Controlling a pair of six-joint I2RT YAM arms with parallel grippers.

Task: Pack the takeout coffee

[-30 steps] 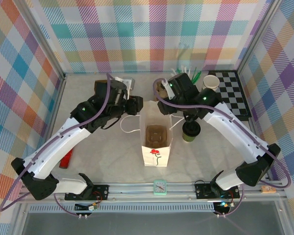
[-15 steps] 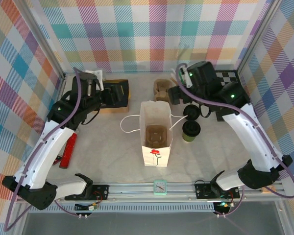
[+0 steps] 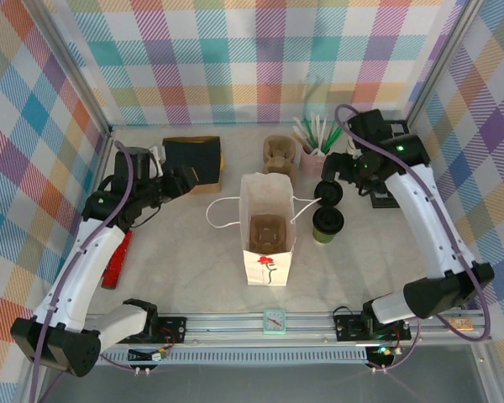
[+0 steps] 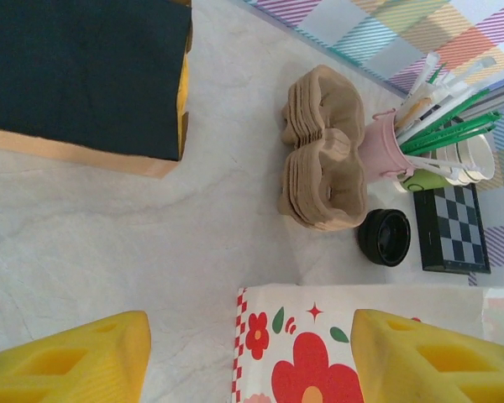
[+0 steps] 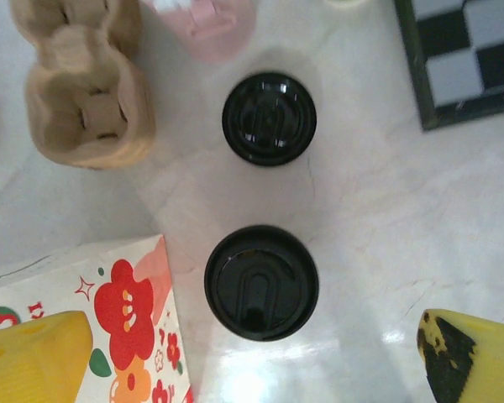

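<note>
**Takeout coffee standing outside the bag; both grippers spread wide**

The takeout coffee [image 3: 328, 223] is being shown upright on the table [image 3: 193, 252], a little right of the table's middle and just beside the right wall of the white flower-printed paper bag [image 3: 269, 270]. Its black lid is being seen closed on top in the right wrist view. The bag is standing open-mouthed at the middle of the table, and a brown cup carrier [image 3: 269, 233] is being seen inside it.

A loose black lid [image 3: 329, 193] is lying flat just behind the coffee, toward the far edge. Farther back, a pink cup of straws [image 3: 312, 156] and a stack of brown pulp carriers [image 3: 279, 153] are standing side by side near the far edge. A dark flat block with a tan edge [image 3: 193, 155] is lying left of them. A checkerboard [image 5: 462, 59] is lying toward the far right corner. A red object [image 3: 118, 260] is lying along the left edge.

The right gripper [image 3: 329, 165] is being held above the loose lid and the coffee, its yellow fingers [image 5: 38, 357] spread wide with nothing gripped between them. The left gripper [image 3: 189, 178] is being held left of the bag and behind it, near the dark block. Its fingers [image 4: 67, 361] are likewise being kept well apart and are holding nothing.
</note>
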